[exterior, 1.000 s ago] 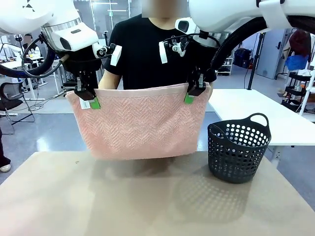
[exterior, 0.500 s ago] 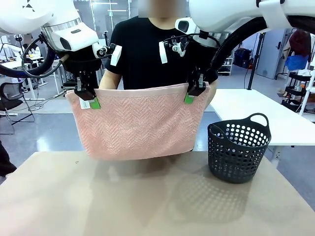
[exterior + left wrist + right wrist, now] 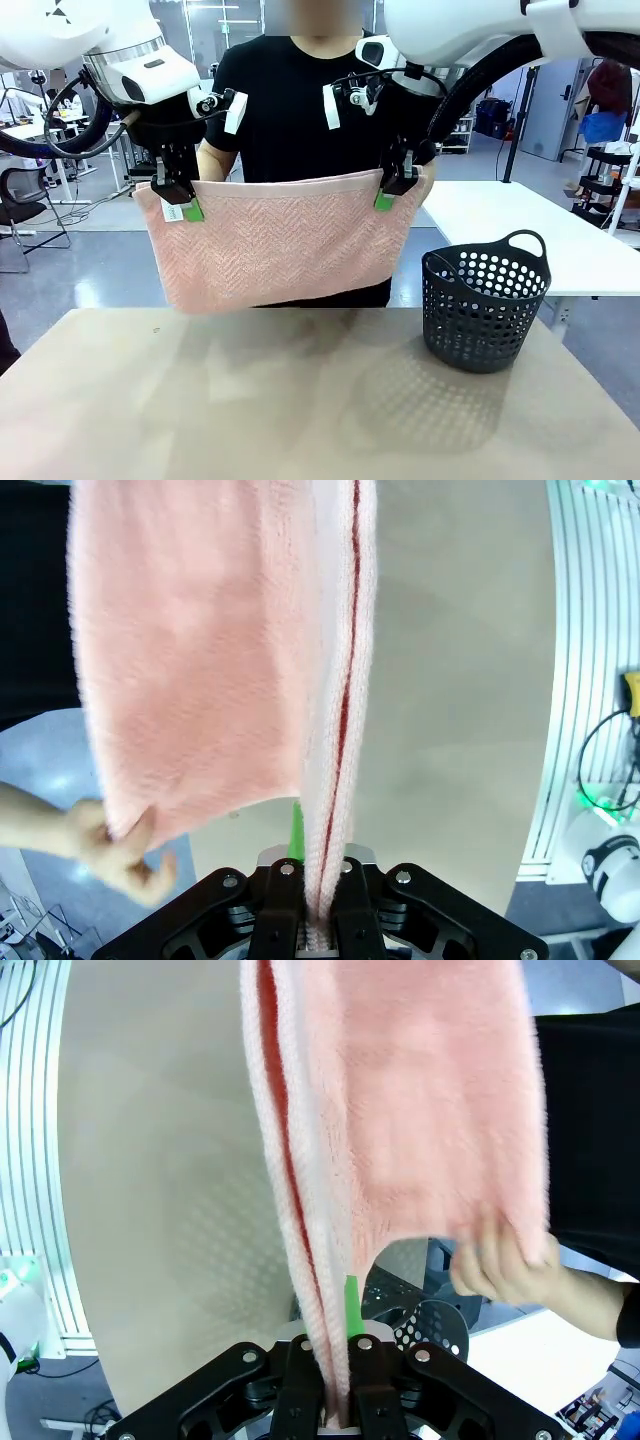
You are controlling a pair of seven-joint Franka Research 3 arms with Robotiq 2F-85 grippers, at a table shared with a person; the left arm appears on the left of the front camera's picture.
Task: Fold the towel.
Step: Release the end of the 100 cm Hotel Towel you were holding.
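The beige counter (image 3: 300, 400) takes up the lower half of the front view. Above its far edge, mid-frame, hangs the salmon-pink terry towel with herringbone weave (image 3: 280, 245), spread wide and clear of the counter, its smooth hem band along the top. A person in a black T-shirt (image 3: 300, 90) stands behind it. A black perforated plastic basket with two handles (image 3: 485, 310) sits on the counter at right, apart from the towel. The left fingers (image 3: 185, 207) are clamped tight on the towel's upper left corner, the right fingers (image 3: 385, 195) on its upper right corner. In the left wrist view one hand of the person (image 3: 110, 845) pinches a corner of a second towel layer at lower left. In the right wrist view the other hand (image 3: 500, 1260) does likewise at right.
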